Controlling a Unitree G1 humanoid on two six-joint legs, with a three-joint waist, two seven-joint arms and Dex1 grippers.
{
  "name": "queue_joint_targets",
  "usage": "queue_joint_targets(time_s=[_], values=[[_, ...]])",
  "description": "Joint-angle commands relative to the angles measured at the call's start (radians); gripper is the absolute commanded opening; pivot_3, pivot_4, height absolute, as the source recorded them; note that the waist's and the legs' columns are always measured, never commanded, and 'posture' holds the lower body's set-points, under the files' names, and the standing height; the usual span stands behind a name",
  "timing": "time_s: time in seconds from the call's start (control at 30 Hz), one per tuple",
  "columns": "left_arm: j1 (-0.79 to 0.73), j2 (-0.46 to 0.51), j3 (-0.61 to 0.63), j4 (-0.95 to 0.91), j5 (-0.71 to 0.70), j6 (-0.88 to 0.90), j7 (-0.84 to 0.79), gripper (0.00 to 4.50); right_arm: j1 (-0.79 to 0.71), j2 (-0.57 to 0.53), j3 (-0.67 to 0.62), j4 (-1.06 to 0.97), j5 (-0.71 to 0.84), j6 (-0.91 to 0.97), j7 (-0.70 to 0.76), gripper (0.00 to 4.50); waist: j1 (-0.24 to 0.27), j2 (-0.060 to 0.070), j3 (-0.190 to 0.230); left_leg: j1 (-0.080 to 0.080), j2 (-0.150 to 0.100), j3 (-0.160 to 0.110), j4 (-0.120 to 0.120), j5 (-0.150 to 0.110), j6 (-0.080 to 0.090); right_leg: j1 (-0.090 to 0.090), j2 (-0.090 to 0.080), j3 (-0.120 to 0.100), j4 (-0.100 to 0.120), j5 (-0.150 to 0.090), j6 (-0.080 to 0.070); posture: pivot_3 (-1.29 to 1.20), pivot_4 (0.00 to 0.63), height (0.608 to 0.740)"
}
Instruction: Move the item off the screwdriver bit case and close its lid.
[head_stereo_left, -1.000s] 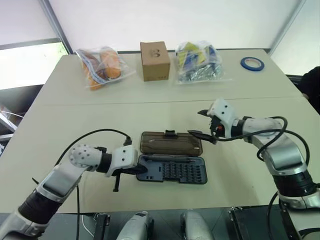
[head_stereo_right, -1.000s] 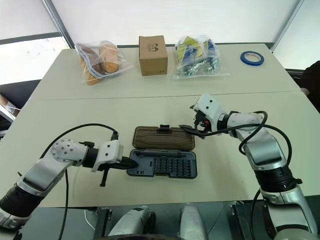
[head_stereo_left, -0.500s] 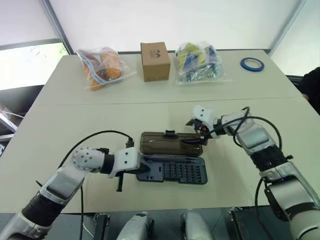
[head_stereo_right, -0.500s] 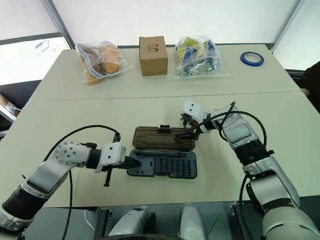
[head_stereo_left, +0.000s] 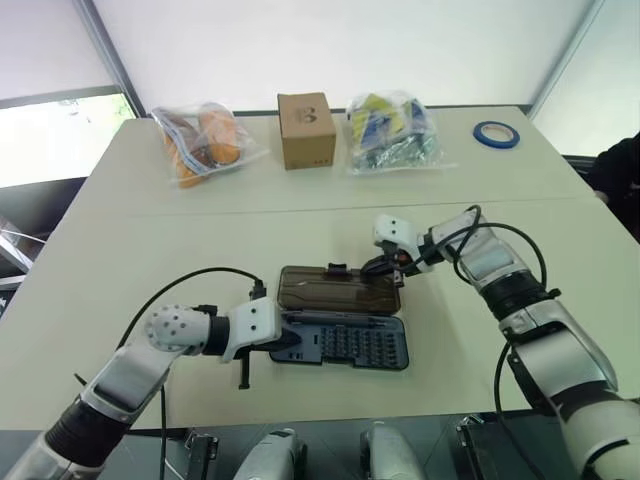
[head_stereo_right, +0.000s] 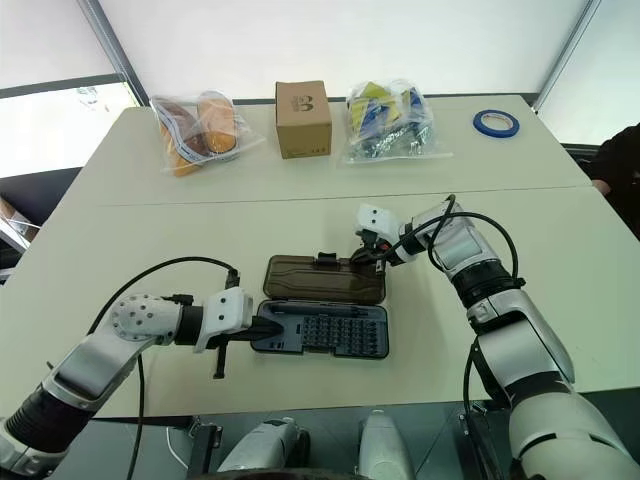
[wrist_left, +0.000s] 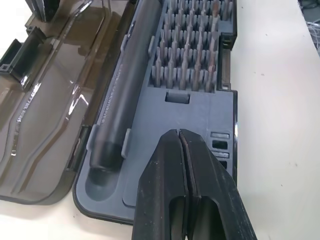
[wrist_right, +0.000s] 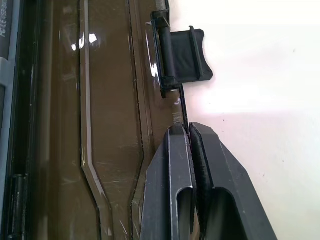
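The screwdriver bit case (head_stereo_left: 345, 342) lies open on the table, with rows of bits and a black driver handle (wrist_left: 125, 90) in its dark grey base. Its smoky lid (head_stereo_left: 335, 290) lies flat behind the base, inside up, with the black latch tab (wrist_right: 182, 55) on its far edge. My left gripper (head_stereo_left: 287, 342) is shut, its tips resting on the base's left end (wrist_left: 178, 135). My right gripper (head_stereo_left: 375, 268) reaches in from the right and is shut on the lid's far rim beside the latch (wrist_right: 187, 127). The item is out of view.
Along the table's far side stand a bag of orange things (head_stereo_left: 200, 140), a brown cardboard box (head_stereo_left: 306, 130), a bag of blue and yellow packets (head_stereo_left: 392, 130) and a blue tape roll (head_stereo_left: 496, 134). A person's dark sleeve (head_stereo_left: 620, 175) shows at the right edge.
My right gripper came down and to the left from above the table to the lid's far rim and went from open to shut. The left gripper stayed on the base.
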Motion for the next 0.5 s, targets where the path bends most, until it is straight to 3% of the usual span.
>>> queue_joint_targets(time_s=[0.03,0.2,0.33,0.5], values=[[0.035,-0.001,-0.001,0.019,0.012,0.036,0.019,0.0,0.036,-0.006,0.015,0.002,-0.108,-0.2,-0.15,0.01,-0.002,0.0,-0.001,0.0,0.0,0.0,0.0,0.0,0.0,0.0,0.0,0.0,0.0,0.0,0.0,0.0,0.15,0.74],[0.064,-0.003,0.028,-0.007,-0.049,0.088,0.009,0.0,0.077,-0.101,-0.042,-0.216,-0.184,-0.3,-0.26,0.01,0.0,0.002,0.0,-0.002,0.0,0.002,-0.001,0.003,-0.004,-0.003,0.0,0.001,0.0,0.0,0.0,0.0,0.15,0.74],[0.089,0.015,0.029,-0.035,-0.093,0.125,-0.023,0.0,0.22,-0.197,-0.097,-0.552,-0.176,-0.219,-0.242,0.01,0.024,0.005,0.002,-0.004,0.0,0.001,-0.002,0.003,-0.005,-0.005,0.001,0.001,0.001,0.0,0.0,0.0,0.15,0.74],[0.076,0.01,0.025,-0.011,-0.094,0.123,-0.025,0.0,0.314,-0.226,-0.108,-0.734,-0.198,-0.154,-0.259,0.01,0.028,0.005,0.002,-0.005,0.0,0.0,-0.002,0.003,-0.004,-0.005,0.001,0.001,-0.001,0.0,0.0,0.0,0.15,0.74]])
